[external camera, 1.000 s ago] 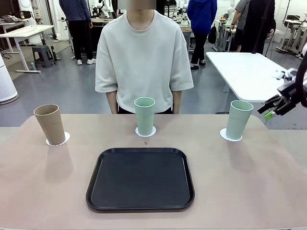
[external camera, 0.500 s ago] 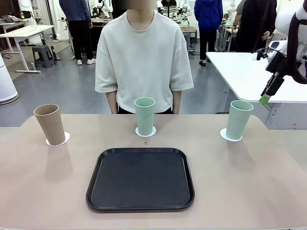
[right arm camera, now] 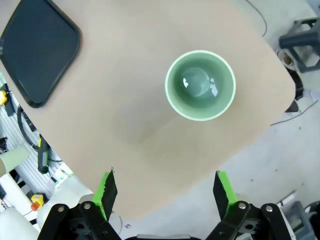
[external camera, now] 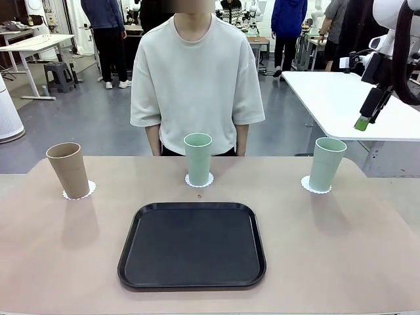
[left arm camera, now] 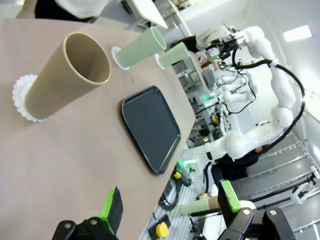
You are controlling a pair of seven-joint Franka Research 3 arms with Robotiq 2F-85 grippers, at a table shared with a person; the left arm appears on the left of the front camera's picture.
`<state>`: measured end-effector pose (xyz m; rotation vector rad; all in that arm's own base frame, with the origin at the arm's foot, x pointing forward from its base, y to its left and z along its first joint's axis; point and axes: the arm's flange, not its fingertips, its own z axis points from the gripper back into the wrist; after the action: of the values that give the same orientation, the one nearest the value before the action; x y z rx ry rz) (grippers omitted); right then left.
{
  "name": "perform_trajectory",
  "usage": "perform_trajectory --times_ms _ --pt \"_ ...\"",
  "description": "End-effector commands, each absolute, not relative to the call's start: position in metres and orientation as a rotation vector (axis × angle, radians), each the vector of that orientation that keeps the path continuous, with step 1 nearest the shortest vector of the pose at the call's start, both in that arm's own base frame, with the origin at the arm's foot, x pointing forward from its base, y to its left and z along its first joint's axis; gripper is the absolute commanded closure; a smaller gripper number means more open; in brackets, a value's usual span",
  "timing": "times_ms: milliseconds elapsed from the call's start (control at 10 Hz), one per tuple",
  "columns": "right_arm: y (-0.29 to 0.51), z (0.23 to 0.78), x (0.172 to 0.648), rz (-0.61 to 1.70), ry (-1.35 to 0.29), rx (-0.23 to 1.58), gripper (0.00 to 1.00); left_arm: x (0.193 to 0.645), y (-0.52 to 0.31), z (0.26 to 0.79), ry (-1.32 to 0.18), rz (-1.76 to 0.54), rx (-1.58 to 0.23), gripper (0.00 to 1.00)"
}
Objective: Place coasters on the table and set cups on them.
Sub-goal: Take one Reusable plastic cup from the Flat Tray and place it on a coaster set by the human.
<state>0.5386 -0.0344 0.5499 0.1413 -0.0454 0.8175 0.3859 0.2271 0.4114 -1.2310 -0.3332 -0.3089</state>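
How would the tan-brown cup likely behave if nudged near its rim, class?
The tan-brown cup is tall and narrows toward its base, so it would probably tip rather than slide. It looks empty, so likely light. The paper coaster beneath may slip along.

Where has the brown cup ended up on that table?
In the front view the tan-brown cup stands upright on a white doily coaster near the table's far left corner, left of the black tray and the middle mint cup.
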Motion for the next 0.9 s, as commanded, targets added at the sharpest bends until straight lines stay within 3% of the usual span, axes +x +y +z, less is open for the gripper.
perform_trajectory --times_ms 0,800 --pt "-0.0354 0.5418 0.5456 0.843 -0.057 0.14 0.0 0.3852 0.2295 0.4132 -0.332 -0.312 -1.229 0.0" --pt "-0.0354 0.5418 0.5456 0.843 -0.057 0.14 0.0 0.3852 0.2295 0.4132 -0.332 -0.312 -1.229 0.0"
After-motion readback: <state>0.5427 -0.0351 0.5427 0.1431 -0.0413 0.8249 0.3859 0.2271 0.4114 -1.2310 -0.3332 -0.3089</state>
